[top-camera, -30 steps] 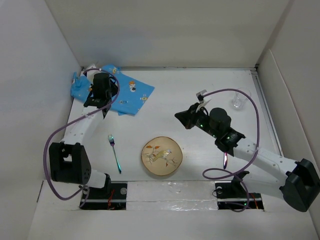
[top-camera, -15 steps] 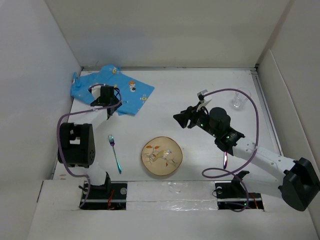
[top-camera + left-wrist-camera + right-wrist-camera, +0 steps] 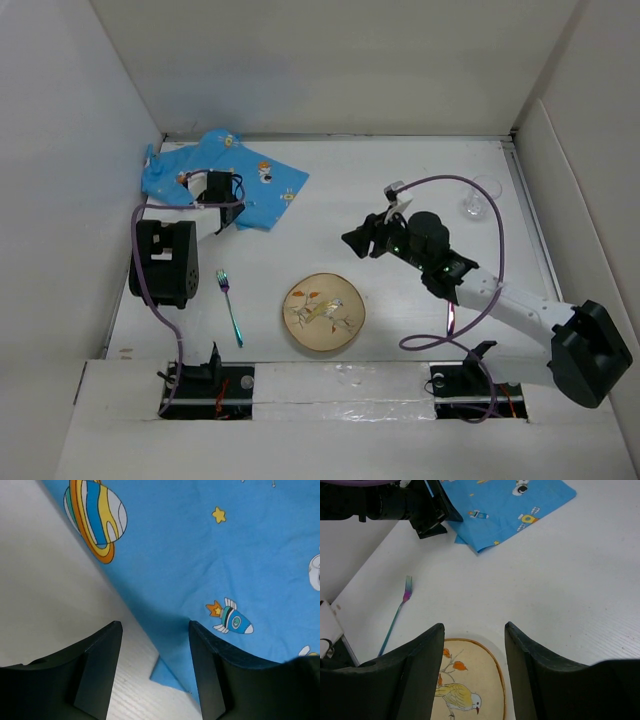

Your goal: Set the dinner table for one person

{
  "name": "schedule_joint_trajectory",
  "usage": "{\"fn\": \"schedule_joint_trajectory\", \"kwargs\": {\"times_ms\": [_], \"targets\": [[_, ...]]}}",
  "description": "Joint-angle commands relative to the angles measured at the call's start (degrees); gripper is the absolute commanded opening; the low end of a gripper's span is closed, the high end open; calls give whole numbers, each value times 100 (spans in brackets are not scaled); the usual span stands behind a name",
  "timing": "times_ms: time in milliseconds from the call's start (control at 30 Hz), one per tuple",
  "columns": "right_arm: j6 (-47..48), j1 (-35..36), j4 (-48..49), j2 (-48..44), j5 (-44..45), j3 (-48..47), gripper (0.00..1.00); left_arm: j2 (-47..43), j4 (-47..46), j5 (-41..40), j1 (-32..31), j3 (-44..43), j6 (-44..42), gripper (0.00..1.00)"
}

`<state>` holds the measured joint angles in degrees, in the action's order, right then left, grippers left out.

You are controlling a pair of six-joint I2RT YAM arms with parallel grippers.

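Note:
The dinner table (image 3: 400,170) is the white walled surface. A blue space-print mat (image 3: 262,183) lies crumpled at its far left. My left gripper (image 3: 218,192) hovers over the mat's near edge. In the left wrist view the left gripper (image 3: 155,650) is open, with a folded corner of the mat (image 3: 210,555) and bare table (image 3: 50,590) below the gap. A bird-painted plate (image 3: 323,311) sits near the front middle, a fork (image 3: 231,305) to its left. My right gripper (image 3: 360,240) hangs open above the plate (image 3: 465,680), holding nothing.
A clear glass (image 3: 477,200) stands at the far right. A thin purple utensil (image 3: 451,320) lies under the right arm. White walls close the table on three sides. The left arm's gripper (image 3: 427,515) and the fork (image 3: 397,615) show in the right wrist view.
The left arm has folded back toward the left wall, its gripper dropping down to the mat's edge. The right gripper has sunk a little.

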<state>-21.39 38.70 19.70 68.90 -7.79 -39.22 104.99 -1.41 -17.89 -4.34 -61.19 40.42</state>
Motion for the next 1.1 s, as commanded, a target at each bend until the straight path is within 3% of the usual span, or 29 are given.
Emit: {"fn": "schedule_joint_trajectory", "kwargs": {"times_ms": [0,133,267,300,333,433,500,800,933,1067], "targets": [[82,24,139,132,32,-288,57,162,-202,189,56,-148,203,53],[108,85,139,290,-3,-358,57,241,-500,374,4,-130,212,53],[135,85,130,448,50,-411,57,443,-176,94,-216,-586,-113,53],[143,85,130,483,58,-411,57,443,-193,119,-269,-639,-279,38],[144,138,165,553,111,-419,57,443,-237,389,-269,-683,-324,30],[144,138,140,729,146,-463,57,286,-412,733,-330,-614,-508,9],[187,138,43,774,207,-551,57,162,-571,883,-418,-534,-623,0],[188,77,-142,1028,1227,-639,57,689,280,866,-2086,-1369,-2029,0],[3,-55,-554,1064,1832,-692,58,672,474,708,-2467,-1177,-2267,0],[-208,-467,-766,1160,2370,-674,58,103,274,673,-2554,-379,-2162,0]]}}
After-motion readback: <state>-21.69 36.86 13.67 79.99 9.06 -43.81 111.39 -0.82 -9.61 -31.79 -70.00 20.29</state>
